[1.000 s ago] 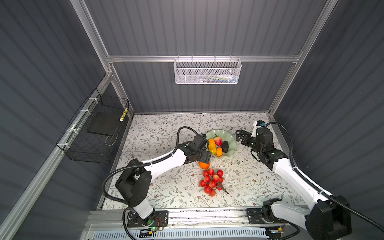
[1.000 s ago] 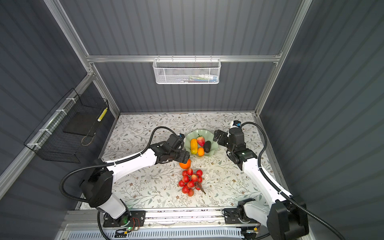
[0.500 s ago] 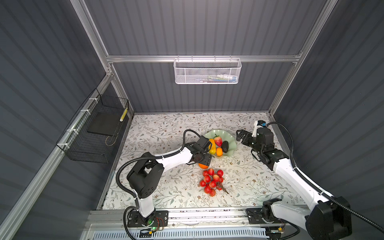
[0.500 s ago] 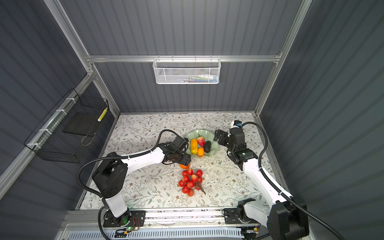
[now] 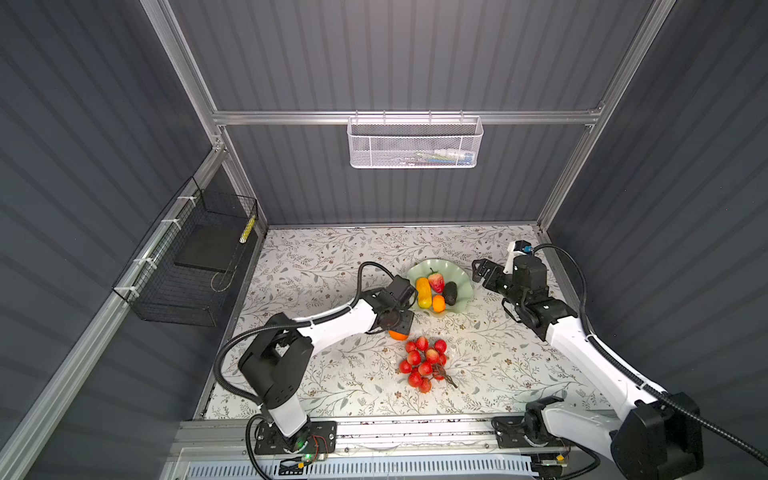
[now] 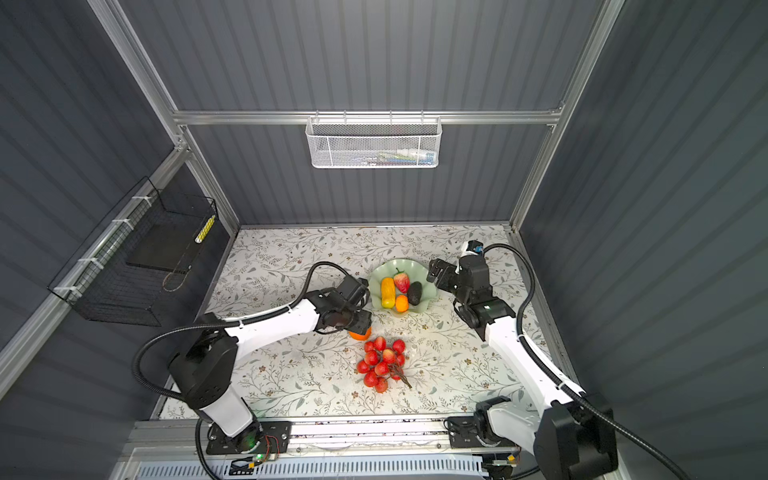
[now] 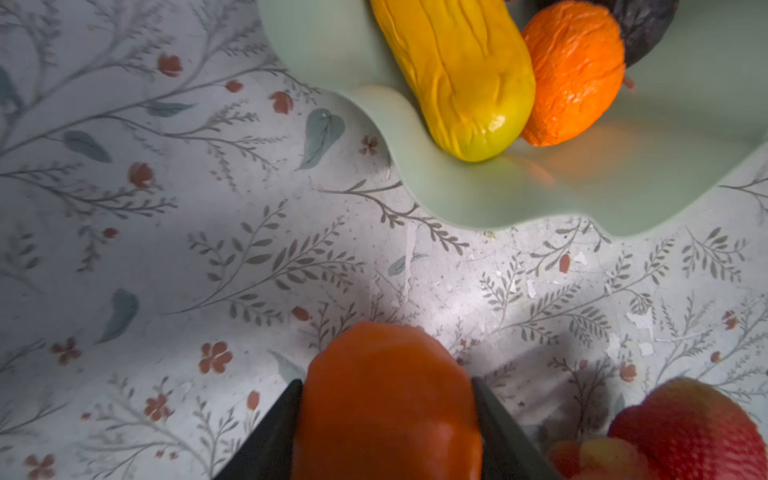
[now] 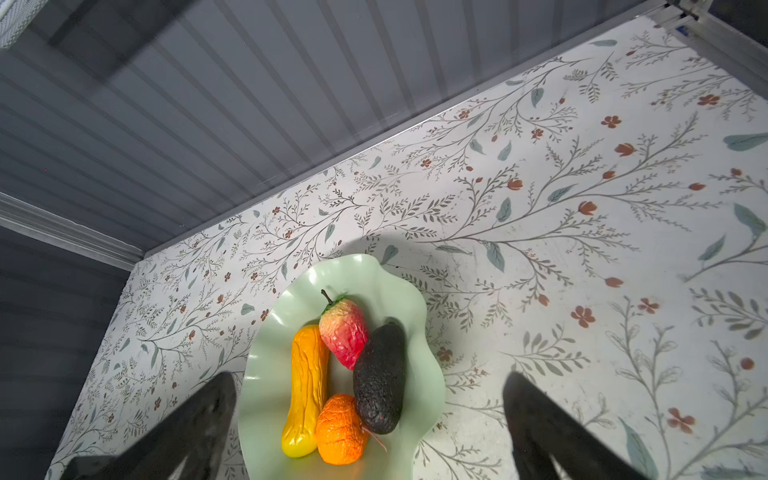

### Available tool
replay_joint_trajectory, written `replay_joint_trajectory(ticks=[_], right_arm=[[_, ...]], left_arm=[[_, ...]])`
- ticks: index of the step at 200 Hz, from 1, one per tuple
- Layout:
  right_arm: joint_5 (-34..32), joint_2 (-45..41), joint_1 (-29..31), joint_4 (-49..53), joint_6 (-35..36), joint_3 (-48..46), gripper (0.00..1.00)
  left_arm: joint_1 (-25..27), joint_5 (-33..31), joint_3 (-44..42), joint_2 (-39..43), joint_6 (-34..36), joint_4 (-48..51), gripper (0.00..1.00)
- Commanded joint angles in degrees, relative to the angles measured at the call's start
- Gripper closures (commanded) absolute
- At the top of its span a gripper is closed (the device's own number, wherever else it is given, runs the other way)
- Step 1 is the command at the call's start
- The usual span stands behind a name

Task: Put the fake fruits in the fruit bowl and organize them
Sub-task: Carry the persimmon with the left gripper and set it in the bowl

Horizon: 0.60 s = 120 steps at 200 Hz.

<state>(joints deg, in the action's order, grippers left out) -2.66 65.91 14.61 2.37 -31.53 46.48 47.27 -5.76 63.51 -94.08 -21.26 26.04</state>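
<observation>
While one floral desk [image 5: 316, 266] carries everything, two arms work over it, the left arm [image 5: 332, 328] and the right arm [image 5: 582, 349], both reaching in from the front. Two baskets hang on the walls: one black wire basket [image 5: 187, 266] at the left and one white mesh basket [image 5: 414, 143] at the back. One mint bowl [image 5: 462, 276] with a wavy rim sits toward the back of the desk, between the two grippers. The right gripper [image 8: 370, 377] hovers just beside the bowl, its jaws wide and gripping nothing. Six fruits show, four in the bowl and two outside it. One berry cluster [image 5: 424, 363] lies on the desk nearer the front, apart from the bowl. One big orange [image 5: 398, 335] sits between cluster and bowl, just beside the cluster. The left gripper [image 7: 385, 381] is over it, jaws narrow and pressed on its two sides; whether it is off the desk I cannot tell. In the bowl lie one yellow piece [image 8: 307, 386], one avocado [image 8: 379, 374], one strawberry [image 8: 344, 332] between their far ends, and one small orange [image 8: 338, 428] touching both.
</observation>
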Motion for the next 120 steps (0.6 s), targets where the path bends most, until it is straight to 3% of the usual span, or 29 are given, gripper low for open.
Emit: replay_joint_trajectory(ticks=[1, 38, 120], right_arm=[[1.2, 0.9, -0.2, -1.6, -1.0, 0.4, 0.01], [1.3, 0.9, -0.2, -1.5, -1.2, 0.6, 0.01], [0.2, -3.8, -0.4, 1.2, -0.8, -0.9, 0.01]], left_arm=[[-0.6, -3.3, -0.9, 7.0, 0.5, 0.0, 0.59], [-2.4, -2.7, 5.2, 7.3, 4.9, -3.8, 0.59], [-2.5, 6.6, 34.3, -20.9, 12.7, -7.5, 0.58]])
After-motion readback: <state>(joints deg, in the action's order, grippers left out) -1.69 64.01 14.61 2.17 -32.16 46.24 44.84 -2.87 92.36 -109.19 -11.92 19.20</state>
